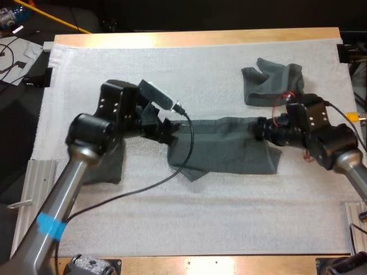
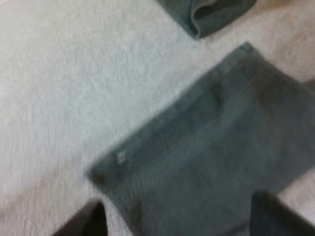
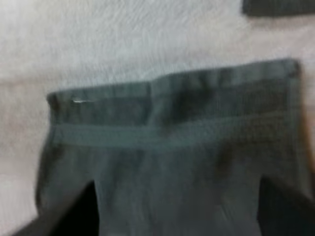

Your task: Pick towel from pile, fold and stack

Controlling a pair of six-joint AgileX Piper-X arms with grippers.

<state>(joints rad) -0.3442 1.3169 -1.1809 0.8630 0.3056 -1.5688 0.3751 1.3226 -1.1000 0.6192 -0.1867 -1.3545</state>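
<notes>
So the flat dark grey-green towel (image 1: 229, 150) is lying across the middle of the white mat (image 1: 172, 223). The left gripper (image 1: 170, 134) is at its left end and the right gripper (image 1: 259, 130) at its right end, both with jaws spread wide, straddling the cloth, not pinching it. A crumpled dark grey-green towel (image 1: 269, 83) sits near the mat's far right corner.

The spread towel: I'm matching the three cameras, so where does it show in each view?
High view: spread towel lies mid-mat, between left gripper and right gripper.
Left wrist view: spread towel beneath the open left gripper.
Right wrist view: spread towel beneath the open right gripper.
Shared landmark: the white mat.
</notes>
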